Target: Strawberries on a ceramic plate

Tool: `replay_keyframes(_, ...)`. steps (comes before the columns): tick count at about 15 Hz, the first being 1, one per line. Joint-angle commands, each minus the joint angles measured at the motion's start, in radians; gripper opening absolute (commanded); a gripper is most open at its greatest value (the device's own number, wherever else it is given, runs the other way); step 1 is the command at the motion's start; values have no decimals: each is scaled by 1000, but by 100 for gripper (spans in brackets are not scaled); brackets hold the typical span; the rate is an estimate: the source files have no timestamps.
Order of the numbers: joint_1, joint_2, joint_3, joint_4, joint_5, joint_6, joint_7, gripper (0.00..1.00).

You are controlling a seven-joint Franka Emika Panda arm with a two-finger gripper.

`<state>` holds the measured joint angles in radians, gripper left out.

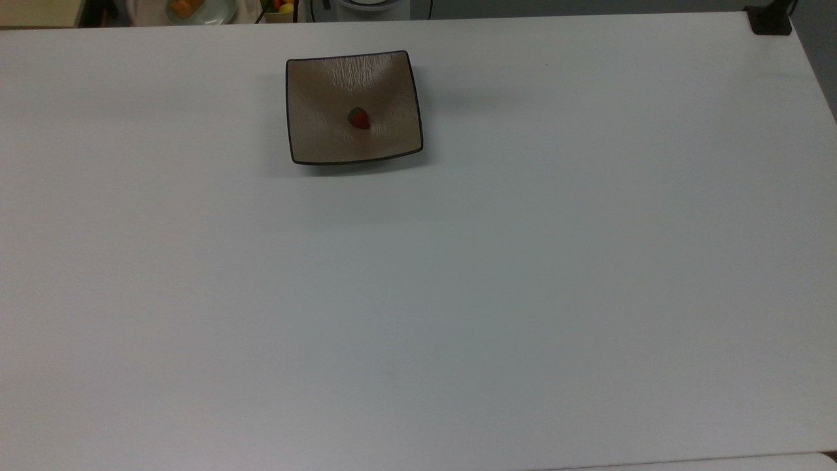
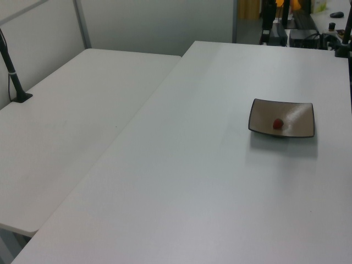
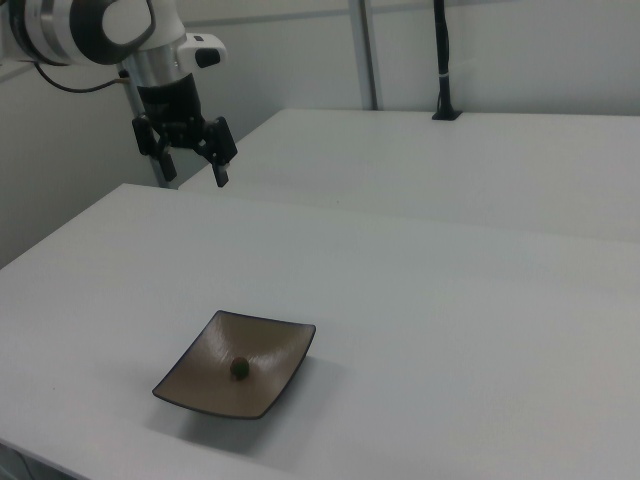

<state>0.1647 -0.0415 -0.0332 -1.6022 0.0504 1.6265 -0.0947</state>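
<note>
A tiny red strawberry [image 1: 358,118] with a green cap lies in the middle of the square tan-brown ceramic plate [image 1: 320,131], near the far edge of the white table in the top view. The left view has the strawberry [image 2: 278,124] on the plate [image 2: 300,124] at its right. In the right view the strawberry [image 3: 240,368] rests in the plate [image 3: 200,378] at the lower left. My gripper [image 3: 193,170] hangs high above the table's far left corner in the right view, well away from the plate, open and holding nothing.
A round pale plate with orange food [image 1: 189,8] and the arm's base [image 1: 369,5] sit beyond the table's far edge. A black mount [image 1: 770,19] holds the top right corner. A second white table [image 2: 82,110] with a black post [image 2: 14,71] adjoins.
</note>
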Motion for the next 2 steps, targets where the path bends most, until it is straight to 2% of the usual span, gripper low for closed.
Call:
replay_keyframes(1, 16, -21, -17, -32, 20, 27, -22, 100)
replay_keyframes(2, 16, -21, -17, -32, 20, 27, -22, 100)
